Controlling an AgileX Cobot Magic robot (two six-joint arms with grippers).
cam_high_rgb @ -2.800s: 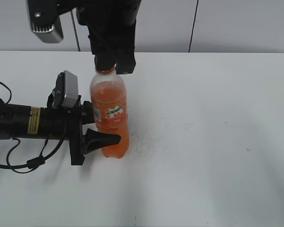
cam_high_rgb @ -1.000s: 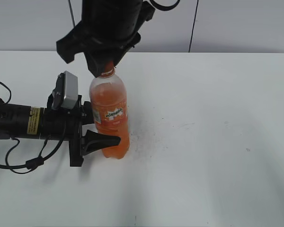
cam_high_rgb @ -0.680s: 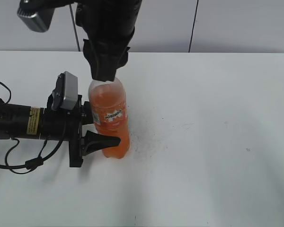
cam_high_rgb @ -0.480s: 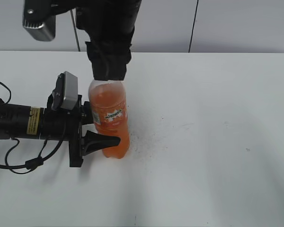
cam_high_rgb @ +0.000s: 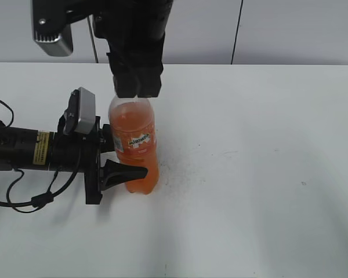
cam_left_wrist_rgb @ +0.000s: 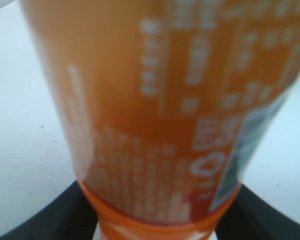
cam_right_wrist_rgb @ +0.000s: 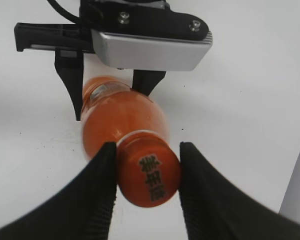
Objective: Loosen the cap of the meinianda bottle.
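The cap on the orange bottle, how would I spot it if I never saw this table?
Find the white table, then the tall orange bottle standing on it, gripped low by the left gripper. On its very top sits the cap, between the right gripper's black fingers. It is small, round, orange, with dark lettering on top.

cap (cam_right_wrist_rgb: 148, 175) hidden in ext view, label (cam_left_wrist_rgb: 180, 125) blurred

1. The worktop (cam_high_rgb: 267, 174) is plain white, with faint dark specks just right of the bottle's base
2. The bottle (cam_high_rgb: 134, 145) of orange drink stands upright on it, left of centre
3. A thin black cable (cam_high_rgb: 23, 200) lies looped near its left edge
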